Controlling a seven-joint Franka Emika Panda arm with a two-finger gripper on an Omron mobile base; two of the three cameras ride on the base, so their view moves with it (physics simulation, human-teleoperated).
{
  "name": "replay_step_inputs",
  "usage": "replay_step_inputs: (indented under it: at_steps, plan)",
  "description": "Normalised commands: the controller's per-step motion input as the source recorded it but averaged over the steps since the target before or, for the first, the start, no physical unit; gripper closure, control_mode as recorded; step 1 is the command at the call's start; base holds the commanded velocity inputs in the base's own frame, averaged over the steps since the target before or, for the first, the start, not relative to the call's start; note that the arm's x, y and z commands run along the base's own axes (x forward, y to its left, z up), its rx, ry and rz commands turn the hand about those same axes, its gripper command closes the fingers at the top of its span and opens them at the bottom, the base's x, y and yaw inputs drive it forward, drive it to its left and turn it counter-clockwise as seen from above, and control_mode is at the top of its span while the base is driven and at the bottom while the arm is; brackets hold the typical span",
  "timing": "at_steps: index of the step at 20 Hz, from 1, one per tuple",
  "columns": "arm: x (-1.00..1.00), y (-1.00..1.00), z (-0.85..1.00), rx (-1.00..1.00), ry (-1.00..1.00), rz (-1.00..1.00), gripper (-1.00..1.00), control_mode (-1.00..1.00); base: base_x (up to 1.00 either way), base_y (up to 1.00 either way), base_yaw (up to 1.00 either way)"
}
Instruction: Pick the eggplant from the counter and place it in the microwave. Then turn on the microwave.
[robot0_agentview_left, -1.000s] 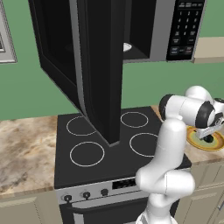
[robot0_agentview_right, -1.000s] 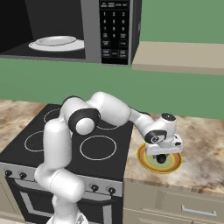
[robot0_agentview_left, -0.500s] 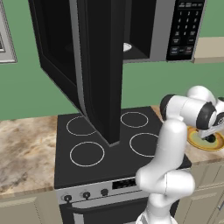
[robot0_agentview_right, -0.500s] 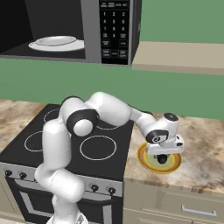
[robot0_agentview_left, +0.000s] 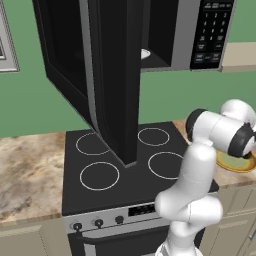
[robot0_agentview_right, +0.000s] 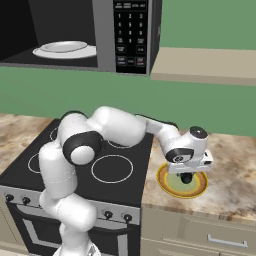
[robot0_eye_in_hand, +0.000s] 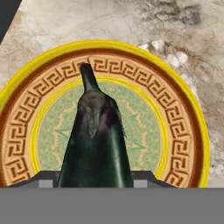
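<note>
Gripper: its jaws flanked the eggplant's fat end; a firm clasp could not be told.
Eggplant: between the fingers, over the yellow plate on the counter; long axis ran straight away from the hand, stem far.
Microwave: door open, up and to the arm's left.

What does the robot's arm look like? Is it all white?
Mostly. The arm is made of smooth, rounded, glossy white tubes, with black rings where the joints turn. Its hand ends in a boxy white block with a round dark cap on top, and the gripper beneath is dark. No cables or writing show.
</note>
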Motion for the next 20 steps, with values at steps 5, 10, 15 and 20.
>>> replay_step_inputs:
  at_steps: [5, 10, 15, 20]
  plan:
    - [-0.15, 0.21, 0.39, -0.05, -0.11, 0.0, 1.0, -1.0, 0.0, 0.0, 0.0]
    - [-0.13, 0.22, 0.41, -0.12, -0.1, 0.0, 1.0, -1.0, 0.0, 0.0, 0.0]
    - [-0.12, 0.22, 0.44, -0.15, -0.05, 0.0, 1.0, -1.0, 0.0, 0.0, 0.0]
    - [-0.15, 0.27, 0.44, -0.13, -0.01, 0.0, 1.0, -1.0, 0.0, 0.0, 0.0]
